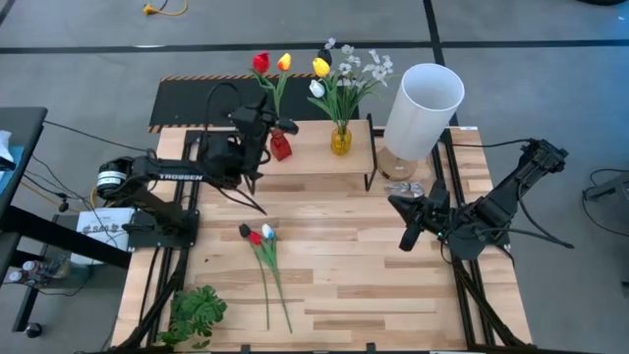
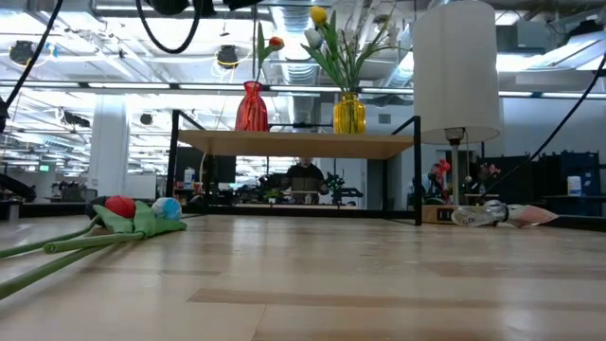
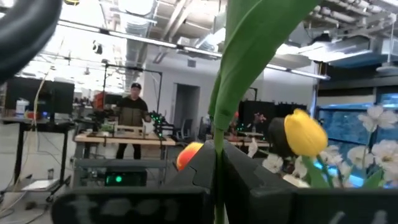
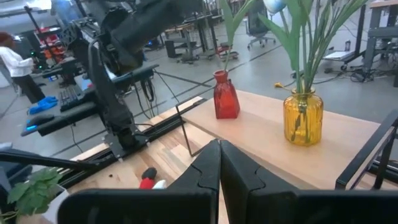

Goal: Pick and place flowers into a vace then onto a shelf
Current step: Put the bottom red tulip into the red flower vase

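On the light-wood shelf (image 1: 314, 157) stand a red vase (image 1: 280, 146) and a yellow vase (image 1: 340, 140); the yellow one holds tulips and white blossoms (image 1: 349, 74). Green stems with a red and a yellow tulip head (image 1: 271, 63) rise from the red vase (image 4: 226, 94). My left gripper (image 1: 265, 120) is beside them above the red vase, shut on a stem (image 3: 217, 149). More tulips (image 1: 257, 236) lie flat on the table, stems pointing at the near edge. My right gripper (image 1: 407, 240) hangs shut and empty at the table's right (image 4: 219, 152). My left gripper pinches a green stem with its leaf (image 3: 219, 140) between its two fingers, above the red vase's mouth. The fingers come from the table's left, about level, and lie across the stem. The stem stands upright; its lower end goes into the red vase (image 4: 225, 70).
A lamp with a tall white shade (image 1: 423, 106) stands right of the shelf. A black panel with a striped edge (image 1: 192, 98) lies at the far left. A leafy green sprig (image 1: 193, 313) sits at the near left corner. A person (image 3: 132, 115) stands beyond the table.
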Tool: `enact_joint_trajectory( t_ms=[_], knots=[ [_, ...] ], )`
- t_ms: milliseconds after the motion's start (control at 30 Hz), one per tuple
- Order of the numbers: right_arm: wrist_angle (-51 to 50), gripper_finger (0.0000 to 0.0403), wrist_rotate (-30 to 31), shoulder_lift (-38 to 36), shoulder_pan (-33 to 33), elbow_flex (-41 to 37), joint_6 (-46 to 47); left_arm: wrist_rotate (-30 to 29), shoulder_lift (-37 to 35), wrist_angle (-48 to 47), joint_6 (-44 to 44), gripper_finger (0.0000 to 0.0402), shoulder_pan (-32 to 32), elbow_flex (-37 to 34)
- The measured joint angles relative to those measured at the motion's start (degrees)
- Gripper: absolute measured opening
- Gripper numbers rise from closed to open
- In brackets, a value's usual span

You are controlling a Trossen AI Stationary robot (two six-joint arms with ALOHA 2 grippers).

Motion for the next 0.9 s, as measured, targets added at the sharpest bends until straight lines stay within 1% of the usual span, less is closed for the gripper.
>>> enact_joint_trajectory(
  t_ms=[333,567,733,900],
  knots=[
    [-0.04,0.0000,-0.57,0.00,0.00,0.00,-0.01,-0.86,0.00,-4.83,-3.60,0.0000,2.62,0.00],
    [-0.07,0.0000,-0.68,-0.02,0.00,0.00,-0.02,-1.30,0.13,-11.81,-10.23,0.0000,3.80,-0.09],
    [-0.07,0.0000,-0.75,-0.02,0.00,0.00,-0.02,-1.30,0.02,-14.13,-13.45,0.0000,4.18,-0.09],
    [-0.07,0.0000,-0.77,-0.02,0.00,0.00,-0.02,-1.22,0.02,-13.68,-14.73,0.0000,4.18,-0.09]
  ],
)
